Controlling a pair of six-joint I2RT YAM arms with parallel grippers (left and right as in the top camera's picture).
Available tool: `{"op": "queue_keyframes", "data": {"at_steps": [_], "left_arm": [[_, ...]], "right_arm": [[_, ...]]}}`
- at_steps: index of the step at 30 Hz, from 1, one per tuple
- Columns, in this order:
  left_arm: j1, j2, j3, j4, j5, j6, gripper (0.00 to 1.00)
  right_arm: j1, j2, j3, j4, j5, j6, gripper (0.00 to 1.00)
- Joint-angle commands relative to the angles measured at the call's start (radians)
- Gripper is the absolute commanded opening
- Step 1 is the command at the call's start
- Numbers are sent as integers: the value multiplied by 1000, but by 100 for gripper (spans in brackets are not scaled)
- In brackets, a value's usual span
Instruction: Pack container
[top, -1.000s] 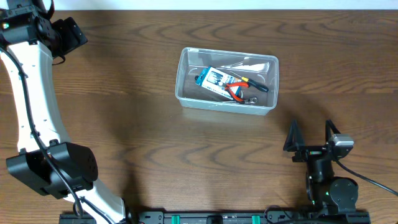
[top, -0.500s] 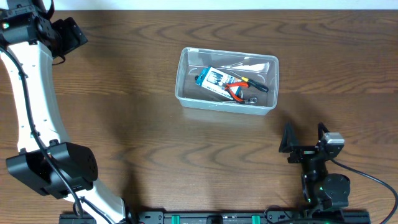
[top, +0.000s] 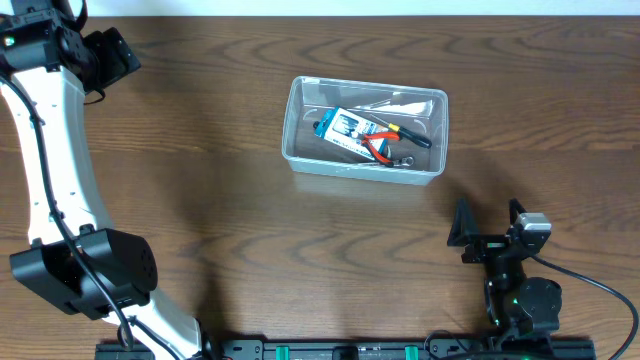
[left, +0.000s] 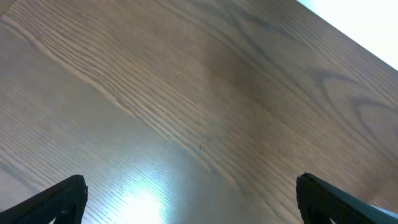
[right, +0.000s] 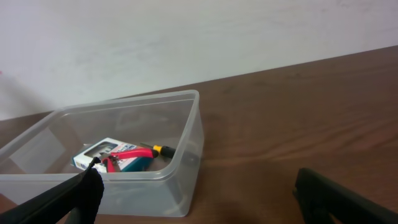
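The clear plastic container (top: 300, 135) stands at the table's middle back. It holds a blue-and-white packet (top: 345, 128), red-handled pliers (top: 382, 146) and a screwdriver with a yellow and black handle (top: 410, 135). It also shows in the right wrist view (right: 180, 165) with the pliers (right: 127, 157) inside. My right gripper (top: 487, 220) is open and empty, low at the front right, apart from the container. My left gripper (left: 193, 199) is open and empty over bare wood; in the overhead view it is at the far back left (top: 110, 55).
The left arm's white link (top: 55, 150) runs down the left side to its base (top: 90, 270). The right arm's base (top: 525, 300) sits at the front right edge. A pale wall stands behind the table in the right wrist view.
The right gripper has moved slightly left and toward the front over the last second, staying open. The left arm and the container have not moved.
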Motion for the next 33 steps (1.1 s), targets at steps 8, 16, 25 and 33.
{"op": "queue_keyframes", "data": {"at_steps": [8, 16, 25, 33], "left_arm": [[0, 4, 5, -3, -16, 2, 98], [0, 4, 5, -3, -16, 2, 98], [0, 4, 5, -3, -16, 2, 98], [0, 4, 5, -3, -16, 2, 98]], "right_arm": [[-7, -11, -2, -3, 35, -10, 99], [-7, -11, -2, -3, 33, -9, 99], [-7, -11, -2, -3, 33, -9, 99], [-7, -11, -2, -3, 33, -10, 99]]}}
